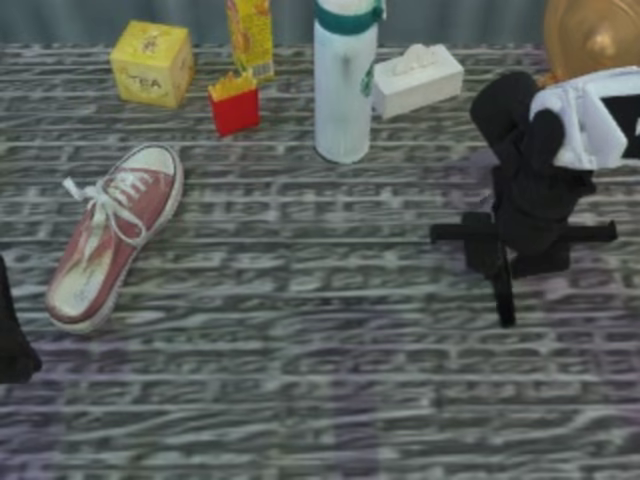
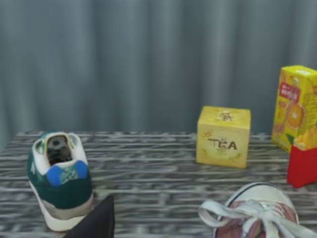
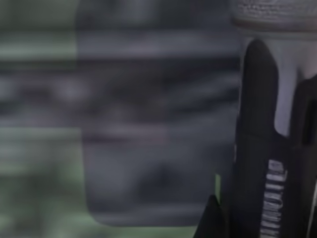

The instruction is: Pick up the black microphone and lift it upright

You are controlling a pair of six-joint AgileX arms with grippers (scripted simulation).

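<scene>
The black microphone (image 1: 505, 300) shows in the top view as a thin black stick poking out from under my right gripper (image 1: 507, 270), at the table's right side. My right gripper is shut on it. Close up in the right wrist view, its black handle (image 3: 257, 163) runs up to the silver-grey mesh head (image 3: 272, 12), with one fingertip (image 3: 212, 220) against the handle's side. In the top view the head is hidden under the arm. My left gripper (image 1: 15, 345) is parked at the left edge and is open; one finger (image 2: 96, 223) shows in the left wrist view.
A red sneaker (image 1: 115, 235) lies at the left. Along the back stand a yellow tea box (image 1: 152, 62), a red fries carton (image 1: 235, 102), a juice carton (image 1: 250, 35), a tall white bottle (image 1: 345, 85) and a white tissue box (image 1: 418, 78). A green sneaker (image 2: 59, 183) shows only in the left wrist view.
</scene>
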